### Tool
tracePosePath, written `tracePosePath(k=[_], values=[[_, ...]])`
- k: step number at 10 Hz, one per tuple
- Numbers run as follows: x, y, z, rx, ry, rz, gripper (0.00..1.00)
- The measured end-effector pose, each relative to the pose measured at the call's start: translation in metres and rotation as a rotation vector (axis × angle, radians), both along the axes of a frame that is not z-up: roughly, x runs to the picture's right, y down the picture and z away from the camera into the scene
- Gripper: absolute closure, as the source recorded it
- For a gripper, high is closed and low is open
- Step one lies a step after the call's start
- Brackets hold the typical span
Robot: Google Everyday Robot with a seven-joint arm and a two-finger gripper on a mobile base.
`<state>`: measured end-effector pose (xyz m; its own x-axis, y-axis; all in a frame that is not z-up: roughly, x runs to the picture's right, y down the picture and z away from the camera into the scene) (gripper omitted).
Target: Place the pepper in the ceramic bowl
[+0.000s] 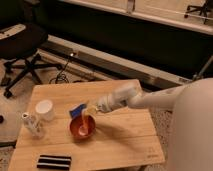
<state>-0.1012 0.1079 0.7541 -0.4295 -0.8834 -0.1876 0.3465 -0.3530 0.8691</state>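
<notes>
— Orange, glossy and small: that elongated pepper (89,111) sits right at my gripper (91,111), just above the near rim of the round rust-orange ceramic bowl (82,126) with its paler centre.

— Are your fingers closed on it?

— I cannot tell. The pepper is at my tips and over the bowl; whether I am clamping it or have let go does not show.

— So which step is this?

— By my judgement, the placing itself: the carry looks done, since the pepper is over the bowl's mouth. What this release calls for, I think, is a short drop toward the middle, so it lands inside and does not clip the rim beneath me.

— What lies around your fingers?

— Just behind them, a small blue block (77,109), near the bowl's far edge. Further out to one side, a white cylindrical cup (44,109), and past it a small pale bottle-like thing (29,121) I cannot identify. Below the bowl, towards the table's front edge, a flat black-and-white striped object (54,161).

— And the surface?

— Pale slatted wooden table (125,135). Beyond it, a black wheeled office chair (22,47) on a light floor, a cable trailing there, and a long dark wall unit (135,42) at the back.
</notes>
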Motion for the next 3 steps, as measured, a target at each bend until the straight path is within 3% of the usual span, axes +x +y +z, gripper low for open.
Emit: tracePosePath(k=[3], values=[[-0.0045,-0.0058,0.0036,-0.022,0.000,0.008,0.40]])
